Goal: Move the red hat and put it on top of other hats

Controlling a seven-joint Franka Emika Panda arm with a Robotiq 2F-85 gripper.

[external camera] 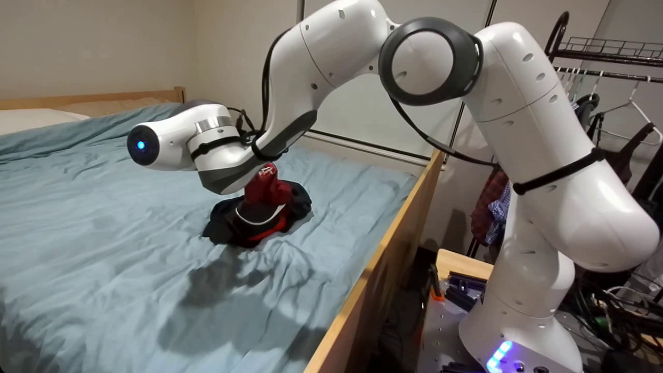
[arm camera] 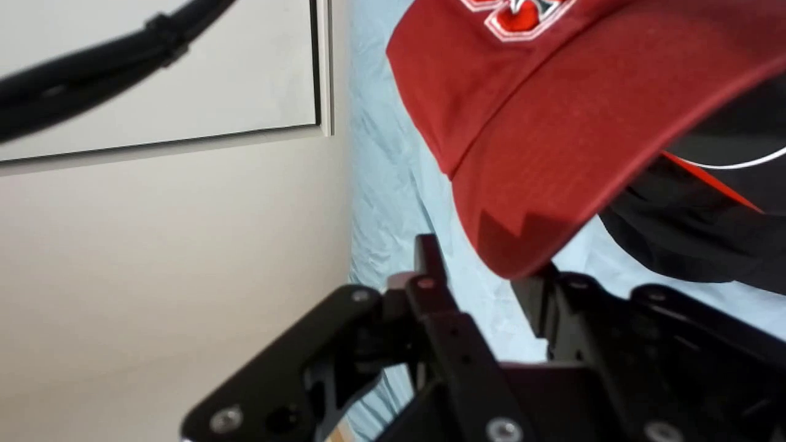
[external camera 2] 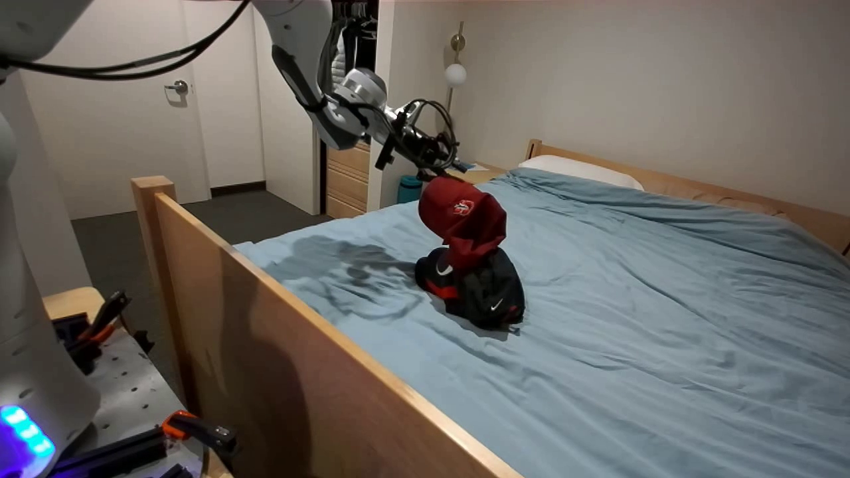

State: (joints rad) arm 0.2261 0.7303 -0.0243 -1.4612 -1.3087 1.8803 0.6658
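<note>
Black jointed claw (arm camera: 481, 269): jaws parted. Red curved-brim fabric cap (external camera 2: 470, 222) stands tilted on black fabric caps (external camera 2: 485, 290). Release apparently in hand; next, withdraw without dragging it.

Free bedding (external camera 2: 637, 299) around the black caps (external camera 2: 491, 289), wooden footboard (external camera 2: 332, 398) nearby

In here the light is muted, a broad, soft-edged shadow (external camera 2: 319, 255) darkening the blue sheet (external camera 2: 637, 318) beside the black caps (external camera 2: 485, 291).

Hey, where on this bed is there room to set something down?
Bare bedding lies between the black hats and the pillow, and between those hats and the footboard. Crowded: the hats themselves, red hat on top, fingers near its brim.
</note>
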